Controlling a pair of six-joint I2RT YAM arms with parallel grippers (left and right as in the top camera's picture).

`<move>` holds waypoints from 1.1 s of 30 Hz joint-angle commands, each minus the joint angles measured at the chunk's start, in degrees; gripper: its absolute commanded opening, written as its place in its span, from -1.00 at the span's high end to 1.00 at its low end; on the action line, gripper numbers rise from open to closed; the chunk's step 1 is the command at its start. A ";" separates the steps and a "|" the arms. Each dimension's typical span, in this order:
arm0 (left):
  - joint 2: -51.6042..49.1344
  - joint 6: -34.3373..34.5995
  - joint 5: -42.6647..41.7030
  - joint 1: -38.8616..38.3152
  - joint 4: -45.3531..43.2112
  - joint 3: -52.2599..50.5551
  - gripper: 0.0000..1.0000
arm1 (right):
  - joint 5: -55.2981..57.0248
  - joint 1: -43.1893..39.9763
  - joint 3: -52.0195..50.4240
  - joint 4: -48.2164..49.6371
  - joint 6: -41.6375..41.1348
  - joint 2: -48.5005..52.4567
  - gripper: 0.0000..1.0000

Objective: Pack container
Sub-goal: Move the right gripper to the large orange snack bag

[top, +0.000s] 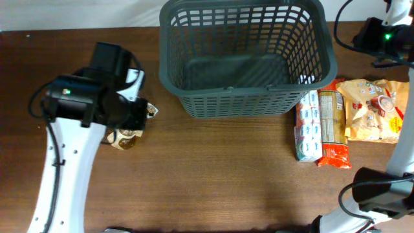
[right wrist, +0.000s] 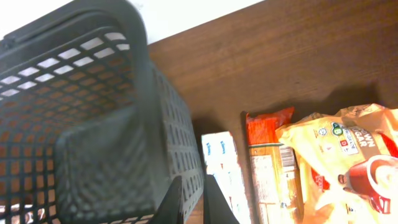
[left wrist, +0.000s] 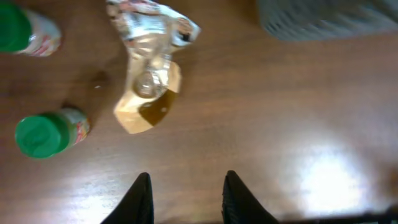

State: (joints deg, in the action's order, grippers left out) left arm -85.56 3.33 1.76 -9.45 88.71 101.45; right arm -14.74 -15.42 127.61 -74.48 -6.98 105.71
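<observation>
Overhead: rectangular lattice-walled dark grey plastic container (top: 239,102) on wood-grain table (top: 213,168); left tool (left wrist: 186,179) parted, empty; right tool (right wrist: 193,186) clenched.

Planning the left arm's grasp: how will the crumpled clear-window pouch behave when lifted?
The pouch looks creased and film-like, so it will probably flop and sag. Its glossy window may be slippery. Lying flat, it seems unlikely to roll.

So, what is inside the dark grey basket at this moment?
No item shows inside the basket: the overhead view shows its bare floor. The near wall covers a strip of that floor, so something small there could be hidden.
</observation>
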 commanded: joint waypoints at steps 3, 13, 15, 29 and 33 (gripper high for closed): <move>0.31 3.74 -0.59 7.32 -2.86 -0.04 0.59 | -1.36 1.33 -0.11 0.94 -1.03 7.37 0.92; 0.31 3.74 -0.94 10.38 -3.39 -0.04 0.59 | -2.64 7.80 -0.11 1.49 -0.98 12.20 0.92; 0.31 3.74 -0.94 10.38 -3.65 -0.04 0.58 | -2.64 9.42 -0.11 2.01 -0.98 12.20 0.92; 0.28 3.69 -0.13 10.38 -3.67 -0.04 -0.99 | 10.51 9.31 -0.04 -2.71 -7.80 11.65 0.92; 0.28 3.67 3.30 10.38 -3.65 -0.04 -0.99 | 13.79 7.28 -0.11 -6.38 -8.09 12.04 0.88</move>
State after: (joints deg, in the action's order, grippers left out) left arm -85.60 6.94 2.35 0.69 85.03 101.45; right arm -6.98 -6.72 127.46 -79.48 -12.97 118.37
